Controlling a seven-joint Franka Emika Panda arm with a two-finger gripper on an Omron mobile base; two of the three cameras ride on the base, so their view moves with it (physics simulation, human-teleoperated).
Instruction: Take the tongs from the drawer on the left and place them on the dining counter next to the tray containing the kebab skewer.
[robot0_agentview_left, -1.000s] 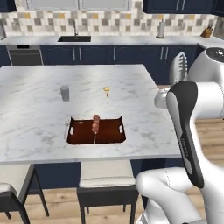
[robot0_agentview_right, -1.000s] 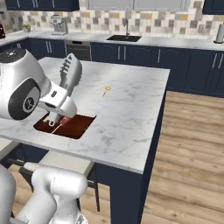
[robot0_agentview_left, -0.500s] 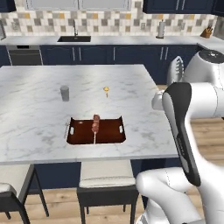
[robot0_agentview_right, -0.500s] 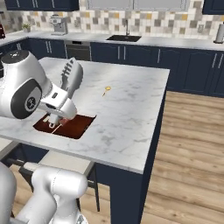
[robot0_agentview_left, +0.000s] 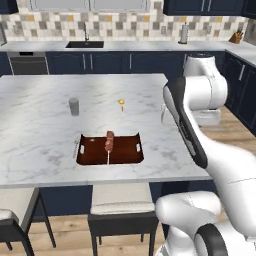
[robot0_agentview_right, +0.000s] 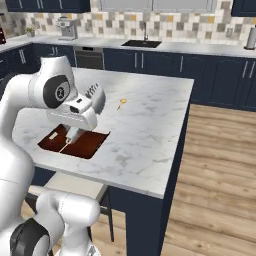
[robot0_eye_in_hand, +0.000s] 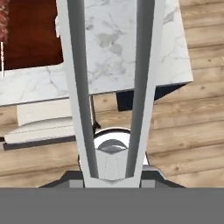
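My gripper (robot0_agentview_right: 74, 134) is shut on the tongs (robot0_eye_in_hand: 78, 87), whose two silvery arms run up the hand view. It hangs well above the dining counter (robot0_agentview_right: 145, 125), at the right end of the tray (robot0_agentview_right: 80, 147). The dark reddish-brown tray (robot0_agentview_left: 110, 150) lies near the counter's front edge, and the kebab skewer (robot0_agentview_left: 109, 142) lies inside it. In the hand view the tray (robot0_eye_in_hand: 30, 35) is at the upper left, with white marble (robot0_eye_in_hand: 113, 52) showing between the tong arms. My own arm hides the gripper in the left base view. The drawer is out of view.
A grey cup (robot0_agentview_left: 74, 106) and a small yellow object (robot0_agentview_left: 121, 103) stand on the counter behind the tray. Stools (robot0_agentview_left: 120, 207) sit under the front edge. The counter's right edge drops to a wooden floor (robot0_agentview_right: 215, 165). A worktop with a sink (robot0_agentview_left: 85, 45) runs along the back wall.
My arm has leaned further forward over the counter. The hand, still shut on the tongs, has shifted slightly right and down beside the tray. Nothing on the counter has moved.
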